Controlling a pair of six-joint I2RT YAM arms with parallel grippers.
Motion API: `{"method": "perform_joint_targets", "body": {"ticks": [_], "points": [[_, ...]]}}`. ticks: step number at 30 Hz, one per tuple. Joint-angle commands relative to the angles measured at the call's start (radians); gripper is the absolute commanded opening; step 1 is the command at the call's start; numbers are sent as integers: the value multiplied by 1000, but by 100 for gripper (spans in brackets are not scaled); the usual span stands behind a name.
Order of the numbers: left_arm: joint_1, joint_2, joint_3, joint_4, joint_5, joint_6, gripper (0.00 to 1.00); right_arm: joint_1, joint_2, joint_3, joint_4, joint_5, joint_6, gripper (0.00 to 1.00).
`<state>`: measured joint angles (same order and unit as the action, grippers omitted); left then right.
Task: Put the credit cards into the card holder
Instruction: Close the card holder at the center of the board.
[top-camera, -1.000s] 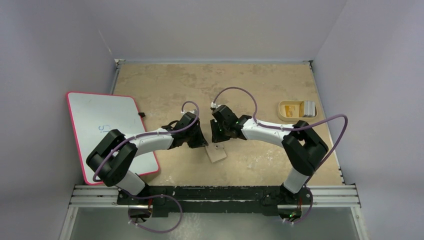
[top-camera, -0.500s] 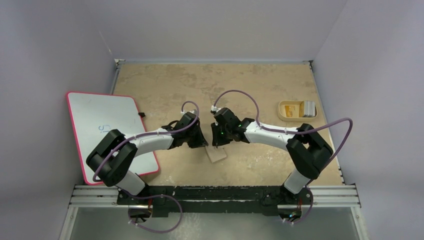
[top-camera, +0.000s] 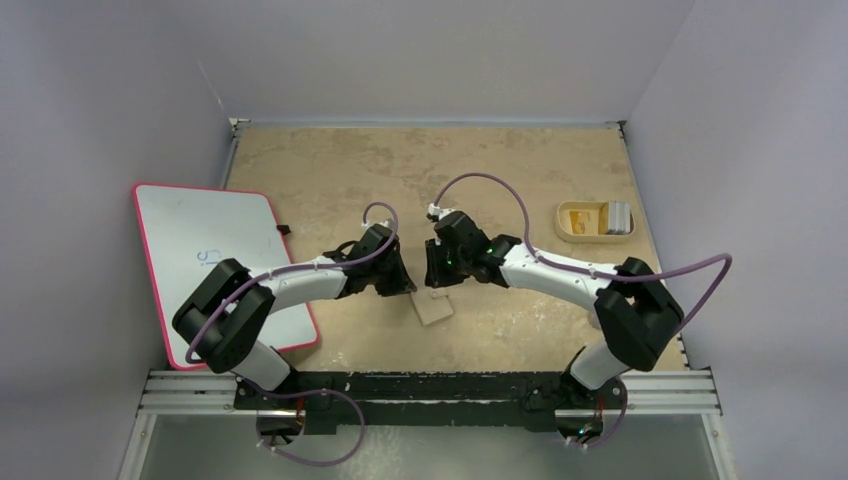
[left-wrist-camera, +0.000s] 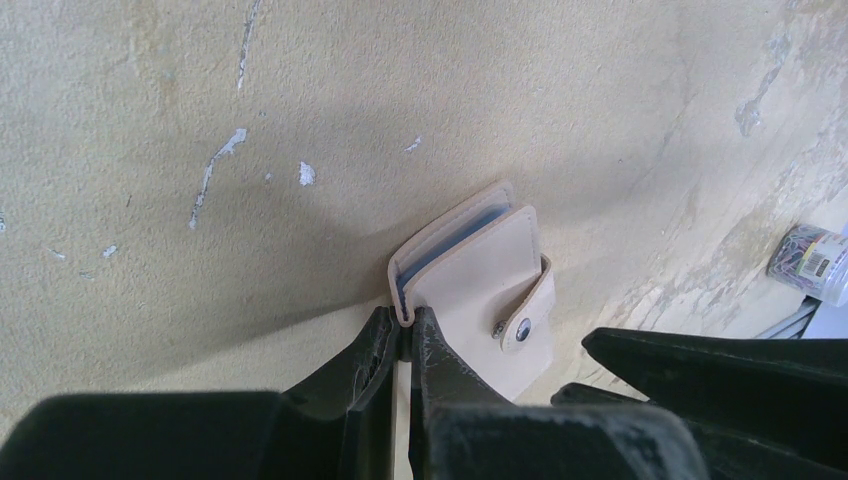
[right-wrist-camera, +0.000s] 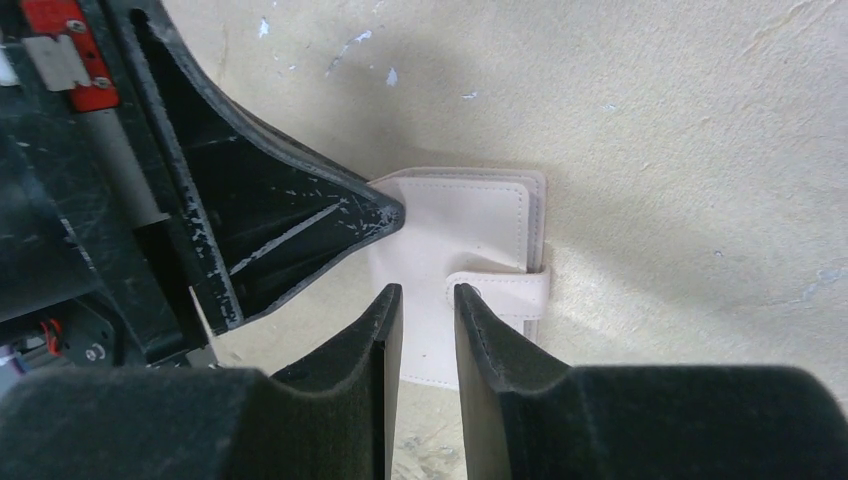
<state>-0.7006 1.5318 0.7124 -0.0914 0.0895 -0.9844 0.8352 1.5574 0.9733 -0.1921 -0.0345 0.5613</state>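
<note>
The card holder (top-camera: 433, 305) is a tan wallet lying unsnapped on the table centre. It also shows in the left wrist view (left-wrist-camera: 480, 300) and the right wrist view (right-wrist-camera: 460, 230). My left gripper (top-camera: 405, 285) is shut on its near corner (left-wrist-camera: 408, 335), where the blue lining shows. My right gripper (top-camera: 438, 280) hovers just over the wallet with a narrow gap between its fingers (right-wrist-camera: 423, 295), beside the snap strap (right-wrist-camera: 500, 285). The credit cards, gold (top-camera: 585, 217) and pale grey (top-camera: 618, 216), lie in a tray at the back right.
The shallow tan tray (top-camera: 565, 225) sits near the table's right edge. A white board with a pink rim (top-camera: 220, 260) lies at the left, under the left arm. A small clear jar of coloured clips (left-wrist-camera: 812, 262) stands near the front right.
The right arm's elbow has swung to the right and its gripper has risen a little over the wallet. The left gripper and the wallet have not moved.
</note>
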Motion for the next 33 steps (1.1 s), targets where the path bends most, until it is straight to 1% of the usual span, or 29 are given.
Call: {"method": "perform_joint_targets", "body": {"ticks": [1, 6, 15, 19, 24, 29, 33], "points": [[3, -17, 17, 23, -24, 2, 0, -8, 4, 6, -35, 35, 5, 28], [3, -14, 28, 18, -25, 4, 0, -9, 40, 26, -67, 45, 10, 27], [3, -18, 30, 19, -27, 1, 0, -8, 83, 25, -23, 52, -13, 24], [3, -20, 30, 19, -27, 2, 0, -8, 105, 30, -30, 49, -38, 22], [3, -26, 28, 21, -30, -2, 0, 3, 102, 17, -31, 18, -53, 19], [3, -20, 37, 19, -37, 2, 0, 7, 113, 25, -44, -12, -76, 18], [3, -22, 40, 10, -39, 5, 0, 7, 100, 51, -67, -2, -70, 19]]}}
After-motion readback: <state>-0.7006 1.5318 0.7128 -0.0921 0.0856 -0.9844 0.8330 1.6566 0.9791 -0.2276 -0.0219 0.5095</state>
